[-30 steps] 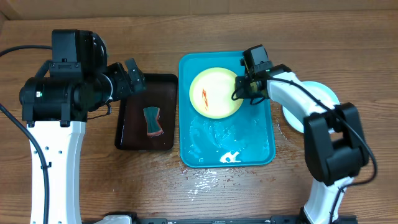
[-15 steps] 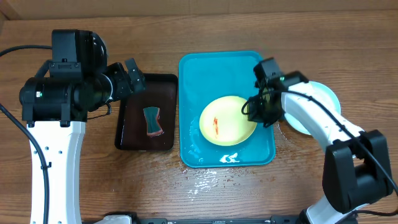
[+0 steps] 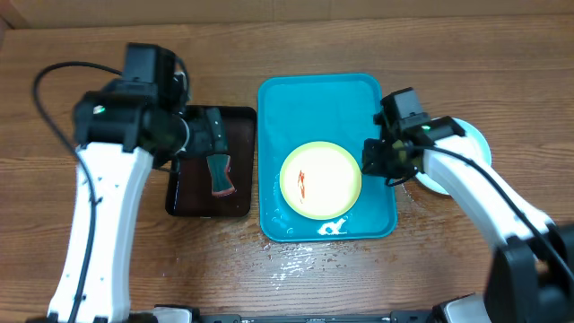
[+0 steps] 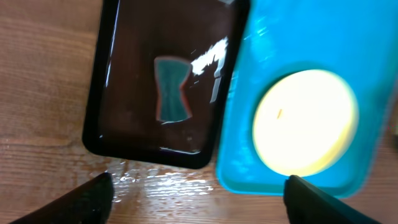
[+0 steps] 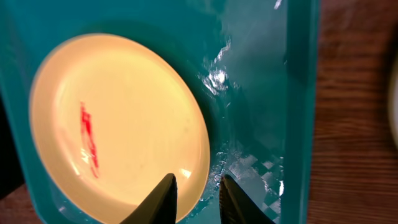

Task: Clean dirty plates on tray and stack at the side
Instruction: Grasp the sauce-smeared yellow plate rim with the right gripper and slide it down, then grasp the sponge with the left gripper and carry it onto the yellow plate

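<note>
Right pincer (image 5: 198, 180) standing slightly apart raised above smeared plate (image 5: 118, 124) rim, not clamping; unheld plate risking sliding on wet tray (image 5: 298, 93) under scrubbing. Left pincer (image 4: 200, 180) gaping wide, hovering near sponge (image 4: 171, 89).

The left arm (image 3: 97, 215) and right arm (image 3: 471, 184) are wearing white shells, black joint housings, and trailing black cables (image 3: 67, 65).
</note>
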Controlling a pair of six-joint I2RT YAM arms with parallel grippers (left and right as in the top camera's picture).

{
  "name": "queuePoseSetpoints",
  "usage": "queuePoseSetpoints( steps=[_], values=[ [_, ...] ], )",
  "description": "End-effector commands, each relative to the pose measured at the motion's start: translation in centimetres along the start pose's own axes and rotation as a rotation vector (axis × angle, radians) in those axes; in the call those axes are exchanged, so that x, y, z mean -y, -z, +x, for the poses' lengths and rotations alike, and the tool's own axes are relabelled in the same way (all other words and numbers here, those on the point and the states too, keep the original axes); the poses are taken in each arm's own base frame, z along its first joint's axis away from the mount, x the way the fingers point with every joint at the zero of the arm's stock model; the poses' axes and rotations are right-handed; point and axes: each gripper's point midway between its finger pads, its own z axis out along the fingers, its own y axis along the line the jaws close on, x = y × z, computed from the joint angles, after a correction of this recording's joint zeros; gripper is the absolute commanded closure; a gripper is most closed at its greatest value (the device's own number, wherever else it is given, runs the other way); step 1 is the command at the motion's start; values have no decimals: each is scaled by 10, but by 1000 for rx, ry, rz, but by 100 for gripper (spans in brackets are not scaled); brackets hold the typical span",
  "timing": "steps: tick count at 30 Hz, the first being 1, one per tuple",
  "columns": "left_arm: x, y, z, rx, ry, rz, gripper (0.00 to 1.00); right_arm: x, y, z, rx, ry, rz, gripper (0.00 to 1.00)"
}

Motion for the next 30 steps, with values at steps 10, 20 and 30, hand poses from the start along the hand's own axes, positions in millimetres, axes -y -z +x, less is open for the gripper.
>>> queuePoseSetpoints(
  steps=[10,20,30],
  values=[
    [-43,-181,24,-279,41,-226,46,3,36,2,60,44,30,71],
    [-51,-234,42,-392,89,-266,96,15,37,-3,87,-8,95,72],
    [-24,-163,-8,-273,55,-203,96,45,25,-8,89,-123,152,66]
  ],
)
